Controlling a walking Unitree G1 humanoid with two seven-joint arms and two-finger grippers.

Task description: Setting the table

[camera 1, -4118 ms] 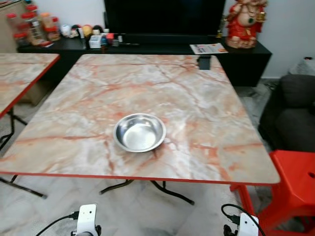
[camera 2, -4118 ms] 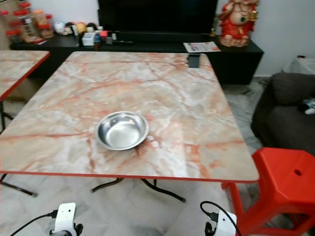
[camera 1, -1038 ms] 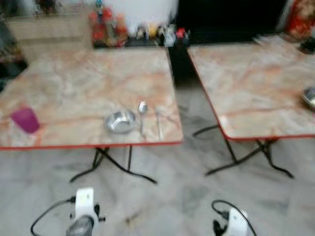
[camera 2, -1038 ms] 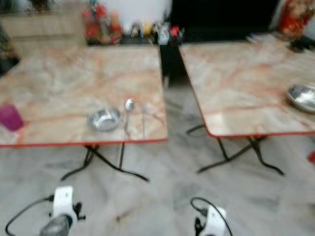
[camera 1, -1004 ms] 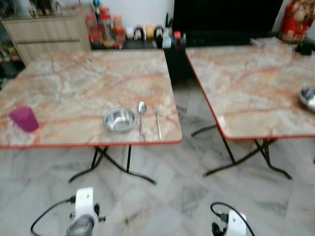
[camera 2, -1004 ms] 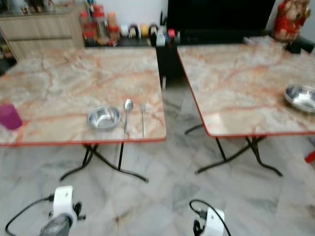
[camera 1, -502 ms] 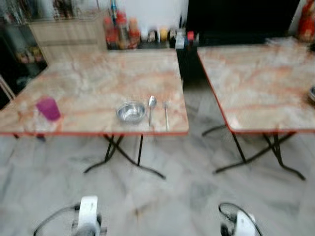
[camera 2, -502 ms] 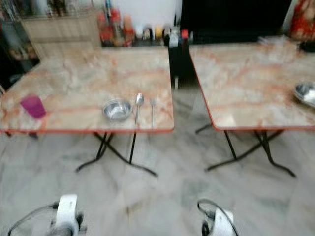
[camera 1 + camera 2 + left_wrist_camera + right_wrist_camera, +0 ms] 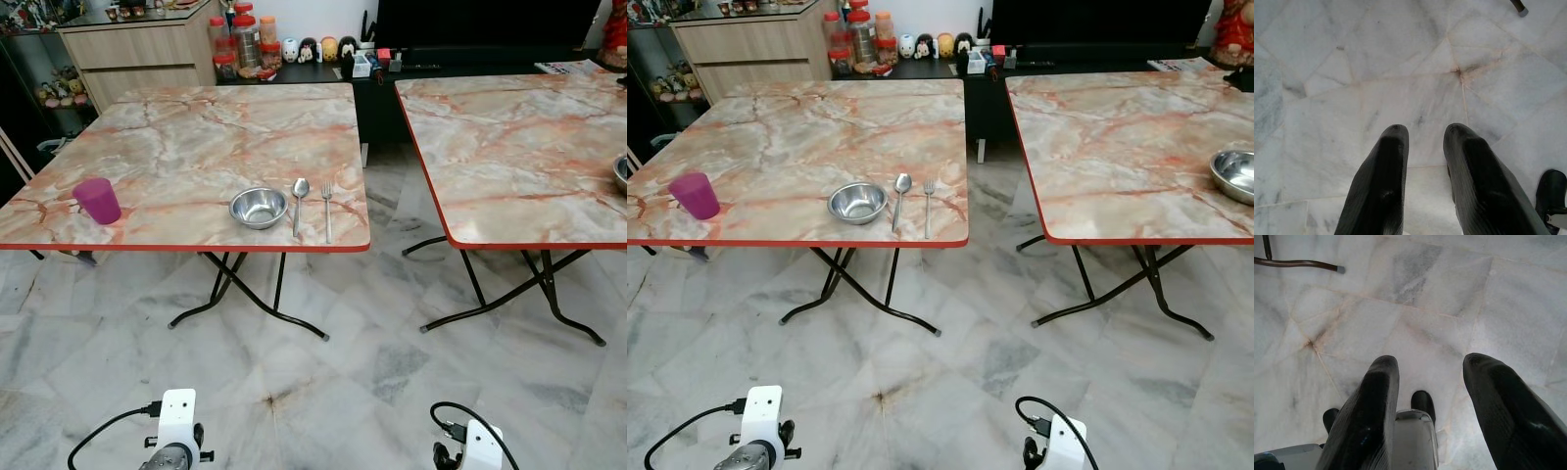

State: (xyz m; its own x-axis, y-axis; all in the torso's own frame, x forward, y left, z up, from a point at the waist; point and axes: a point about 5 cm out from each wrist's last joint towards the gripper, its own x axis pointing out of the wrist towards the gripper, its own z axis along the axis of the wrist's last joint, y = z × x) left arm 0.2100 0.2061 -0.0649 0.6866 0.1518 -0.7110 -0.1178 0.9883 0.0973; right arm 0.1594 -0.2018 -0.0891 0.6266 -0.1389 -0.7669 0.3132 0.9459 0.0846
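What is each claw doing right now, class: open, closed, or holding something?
Left claw: open, holding nothing, pointing down at the marble floor.
Right claw: open, holding nothing, also hanging over the floor.

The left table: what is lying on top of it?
On the left table: a purple cup, a steel bowl, a spoon, then a fork. The bowl looks empty.

Second round steel bowl on right-hand marble-patterned table — cut by picture edge in left eye view. Right table's far right side cut off too. Red figurine top right — partly out of frame. Small jars and figurines on black cabinet — too small to identify.
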